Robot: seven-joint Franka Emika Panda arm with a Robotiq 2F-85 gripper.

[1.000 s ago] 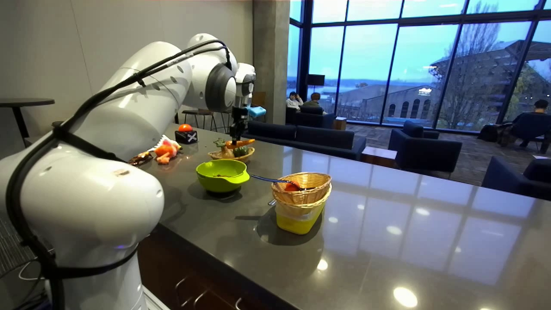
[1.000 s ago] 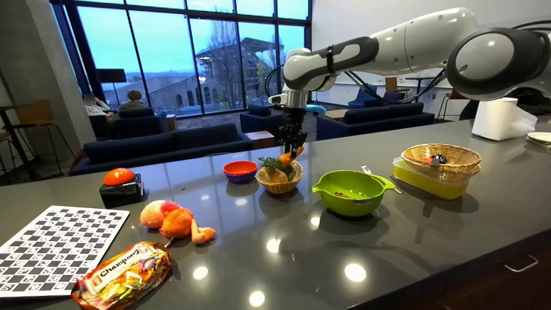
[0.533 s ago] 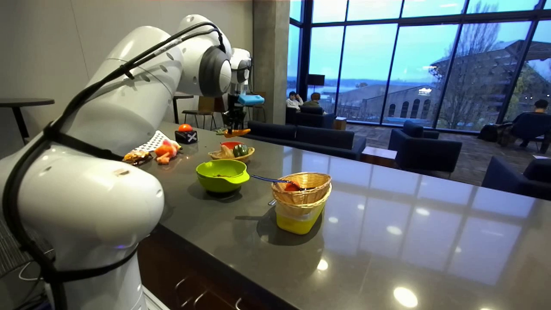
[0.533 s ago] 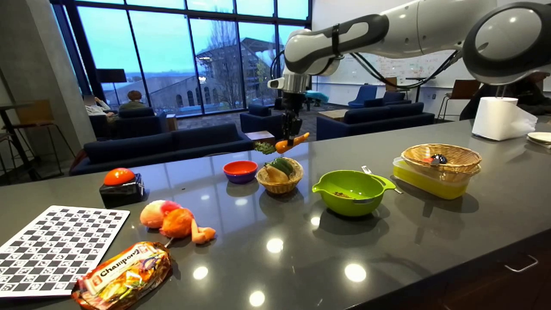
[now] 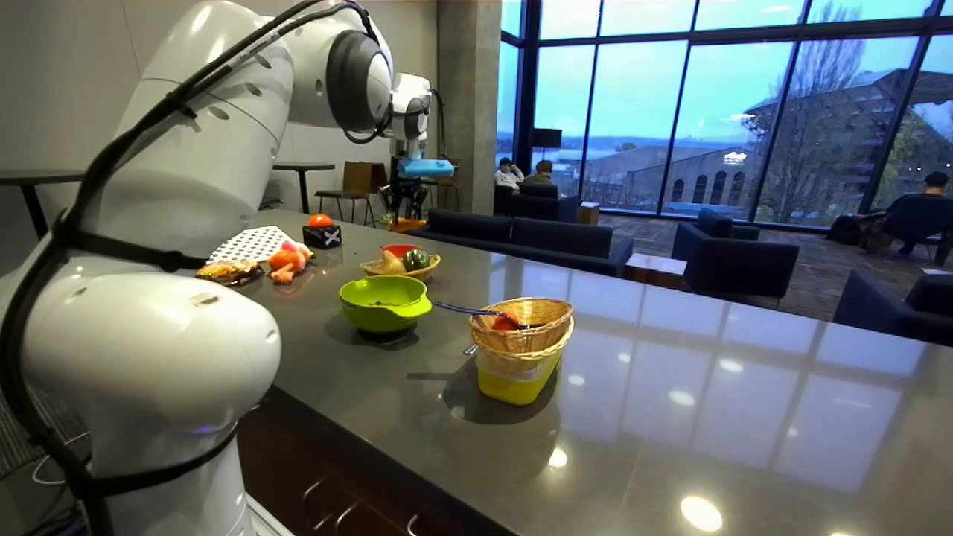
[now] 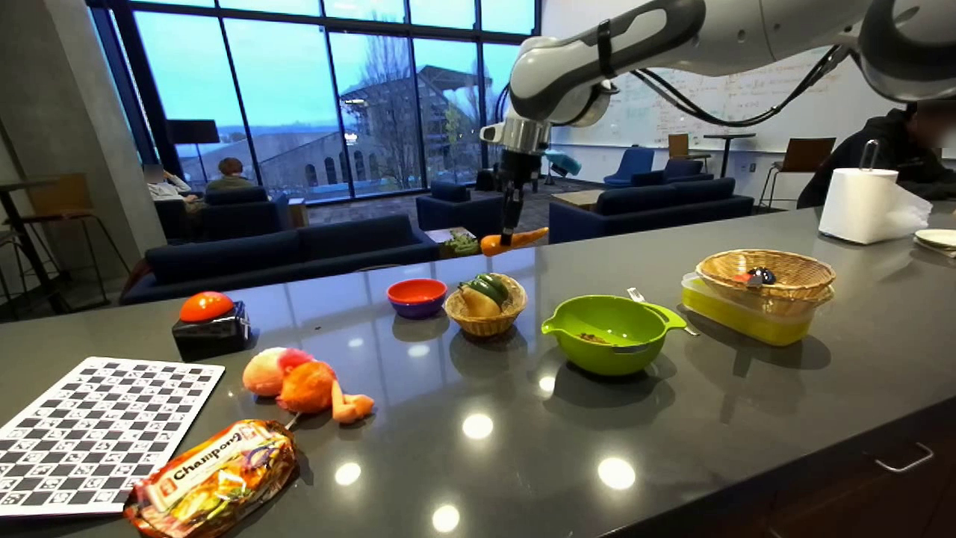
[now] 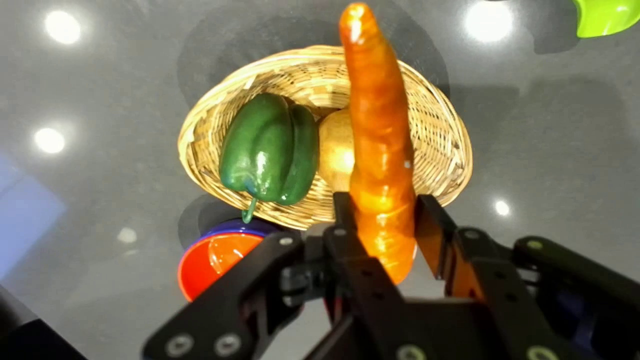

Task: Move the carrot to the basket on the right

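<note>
My hand (image 7: 384, 212) is clamped on the carrot (image 7: 380, 135), higher than the small basket (image 7: 305, 82), so I should carry it high past the green bowl (image 6: 605, 362) before lowering into the farther basket (image 5: 521, 341).

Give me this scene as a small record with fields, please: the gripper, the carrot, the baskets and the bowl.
Gripper: closed on the carrot
Carrot: in the air, not yet delivered
Small basket: holds green pepper and tan rounded item
Right-hand basket: stacked on or in yellow container; something red inside
Green bowl: between these baskets in an exterior view
</note>
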